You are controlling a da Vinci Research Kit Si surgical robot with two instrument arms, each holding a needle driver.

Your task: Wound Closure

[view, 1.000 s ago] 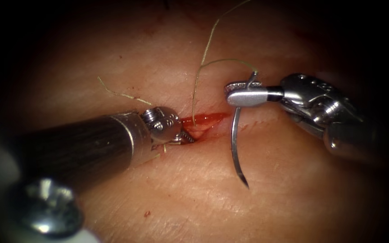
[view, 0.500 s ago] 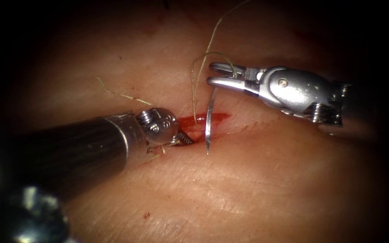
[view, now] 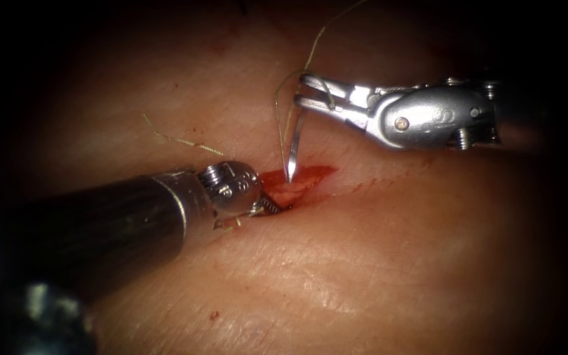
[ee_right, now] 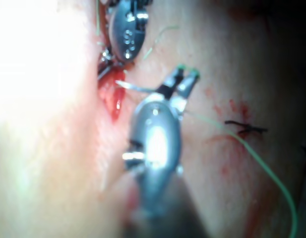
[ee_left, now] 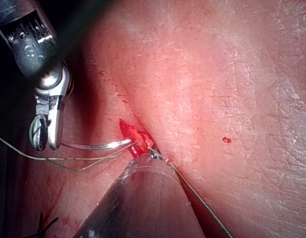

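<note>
The tissue [view: 376,263] bears a short cut [view: 297,177] wet with red fluid. My right tool [view: 302,92] comes in from the right above the cut, shut on the curved needle [view: 294,141] near its thread end. The needle hangs down with its tip at the red opening of the cut, resting on or just above the surface. In the left wrist view the needle [ee_left: 93,146] reaches from the right tool [ee_left: 46,131] to the cut [ee_left: 133,138]. My left tool [view: 272,205] is at the cut's left lip, shut on the tissue edge. Pale green thread [view: 310,52] loops up from the needle.
A loose cut end of thread [view: 179,139] lies on the tissue left of the cut. A dark earlier stitch [ee_right: 244,128] sits beyond the right tool [ee_right: 182,77], with green thread [ee_right: 262,163] trailing past it. The left tool's dark shaft [view: 100,223] covers the lower left.
My right tool turned and moved up and left with the needle, so the tip swung from the tissue lower right of the cut to the cut's red opening. The left tool stayed put.
</note>
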